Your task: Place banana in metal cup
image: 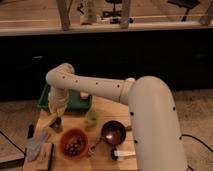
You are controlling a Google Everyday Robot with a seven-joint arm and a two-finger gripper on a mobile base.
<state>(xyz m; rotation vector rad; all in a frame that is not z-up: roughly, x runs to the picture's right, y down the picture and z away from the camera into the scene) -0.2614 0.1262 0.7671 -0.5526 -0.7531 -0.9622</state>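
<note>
The gripper is held low, just above the metal cup. The banana is seen at the gripper, beside the cup's rim, and is judged not yet seated inside. Whether it is clamped cannot be told. Dark pieces are held in the orange bowl, the dark metal bowl looks empty, and a small orange item is kept in the green tray.

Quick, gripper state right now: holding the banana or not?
Gripper: grip cannot be told. It hangs just above the metal cup on the table's left side, with the banana right at its tip.
</note>
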